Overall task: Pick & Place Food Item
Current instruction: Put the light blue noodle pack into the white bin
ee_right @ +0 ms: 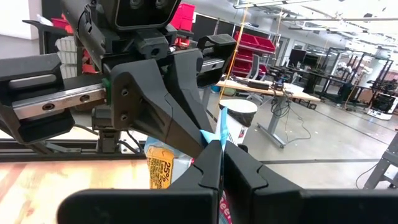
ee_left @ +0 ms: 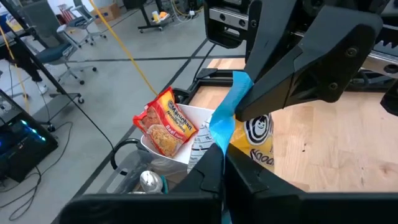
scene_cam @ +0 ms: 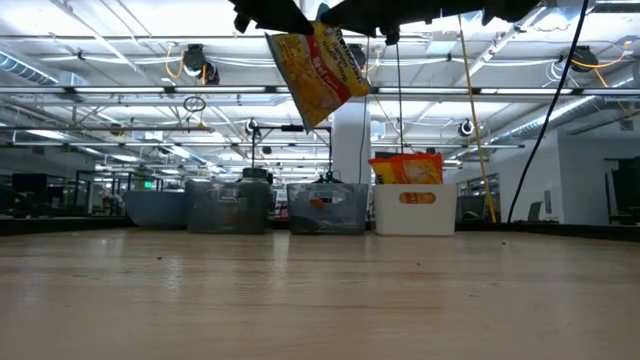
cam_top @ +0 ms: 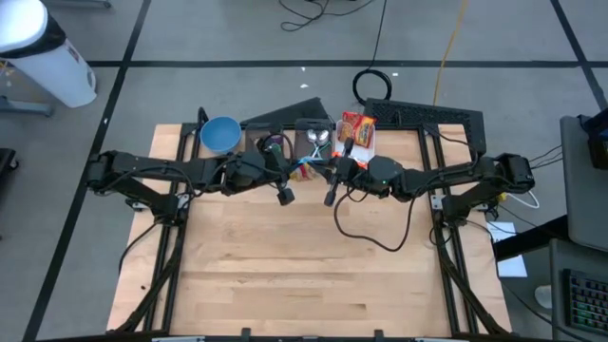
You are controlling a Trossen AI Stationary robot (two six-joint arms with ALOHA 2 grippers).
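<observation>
A yellow food packet [scene_cam: 314, 64] with a blue top edge hangs high over the table's middle, between my two grippers. My left gripper [ee_left: 222, 167] comes from the table's left and my right gripper [ee_right: 221, 163] from the right; both are shut on the packet's blue edge. In the high view they meet tip to tip, the left gripper [cam_top: 296, 172] against the right gripper [cam_top: 323, 175]. A white bin [cam_top: 365, 142] at the far edge holds orange noodle packets [ee_left: 164, 127]. My left gripper pinches the packet's blue top edge [ee_left: 219, 129] between its two fingers, coming nearly level from the table's left. The packet hangs below the fingers, tilted and clear of the table. My right gripper pinches the same blue top edge [ee_right: 218, 129] between its two fingers, coming about level from the table's right, opposite my left gripper's fingers [ee_right: 180, 121]. The yellow body [ee_right: 163, 169] hangs below.
Along the far edge stand a blue bowl [cam_top: 220, 135], a dark container [cam_top: 274, 145] and a clear container with spoons [cam_top: 316, 141], left of the white bin. The wooden table top [cam_top: 304, 266] lies bare toward the near edge. Cables [cam_top: 375, 233] trail from the right arm.
</observation>
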